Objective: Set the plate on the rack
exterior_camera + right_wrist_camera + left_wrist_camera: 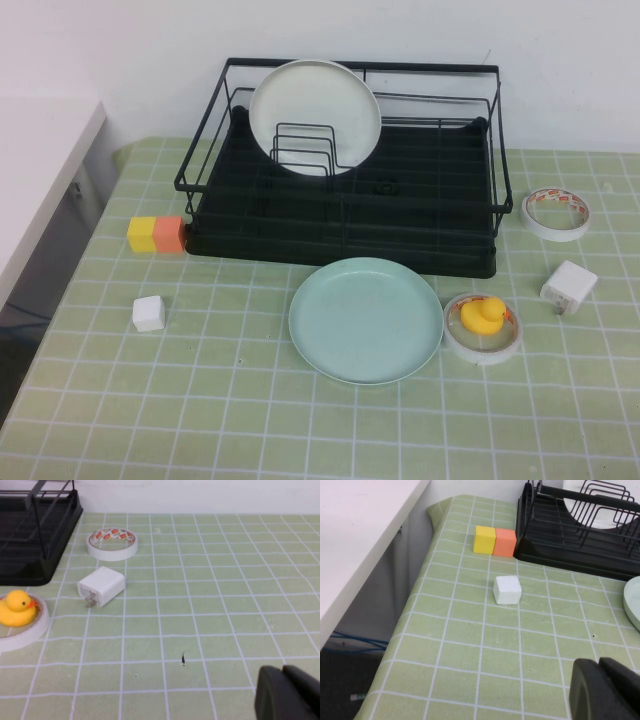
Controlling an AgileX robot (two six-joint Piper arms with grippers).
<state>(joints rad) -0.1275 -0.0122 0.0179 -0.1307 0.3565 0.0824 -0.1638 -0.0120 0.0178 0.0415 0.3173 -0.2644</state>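
The pale mint-green plate (366,318) lies flat on the table in front of the rack; its edge shows in the left wrist view (633,604). The black wire rack (345,215) stands at the back and holds a cream-white plate (315,116) upright in its divider loops. The rack also shows in the left wrist view (570,530) and the right wrist view (30,535). My left gripper (601,666) is shut and empty, well above the table near its left front, apart from the plate. My right gripper (283,671) is shut and empty over the table's right front. Neither gripper shows in the high view.
A yellow block (143,234) and an orange block (169,234) sit at the rack's left front corner. A white cube (148,313) lies left of the plate. A yellow duck (482,314) sits on a tape roll; a white charger (568,287) and another tape roll (556,213) lie right.
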